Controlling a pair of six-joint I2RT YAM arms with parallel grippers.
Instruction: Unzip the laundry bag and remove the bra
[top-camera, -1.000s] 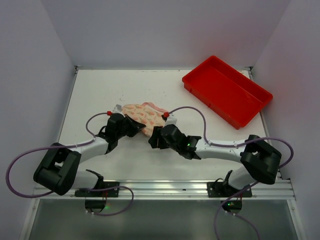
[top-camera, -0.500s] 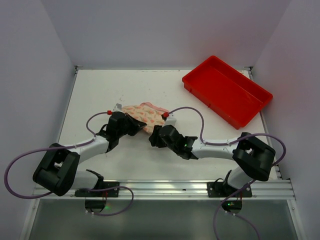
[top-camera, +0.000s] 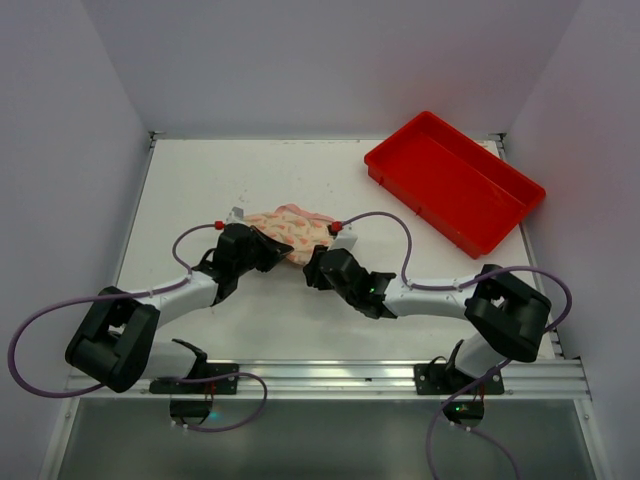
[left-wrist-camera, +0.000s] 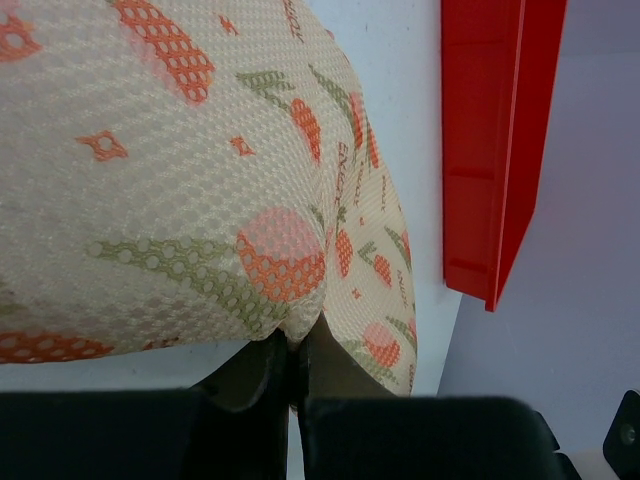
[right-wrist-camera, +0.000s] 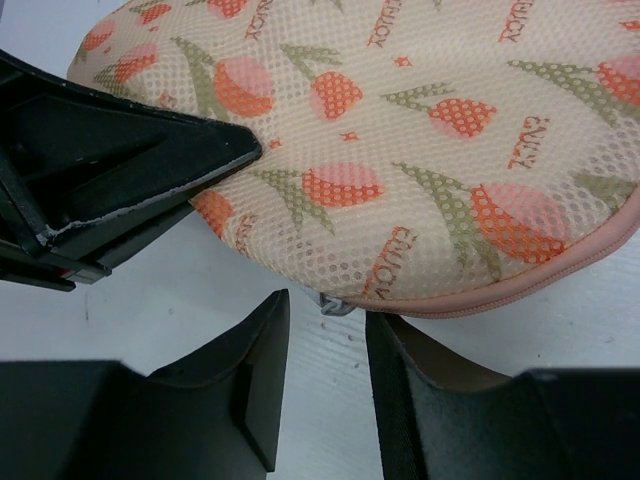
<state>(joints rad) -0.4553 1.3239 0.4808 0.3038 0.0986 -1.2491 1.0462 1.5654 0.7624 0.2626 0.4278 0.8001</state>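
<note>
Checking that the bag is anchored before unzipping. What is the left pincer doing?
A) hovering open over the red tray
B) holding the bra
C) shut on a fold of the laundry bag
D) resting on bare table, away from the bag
C: in the left wrist view the left pincer is closed, with the printed fabric of the laundry bag pinched between its tips.

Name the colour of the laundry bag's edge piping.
Pink edging on the laundry bag; clearest in the right wrist view.

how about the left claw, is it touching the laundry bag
Touching. The left wrist view shows the left claw shut, with a fold of the laundry bag pinched between its tips.
</note>
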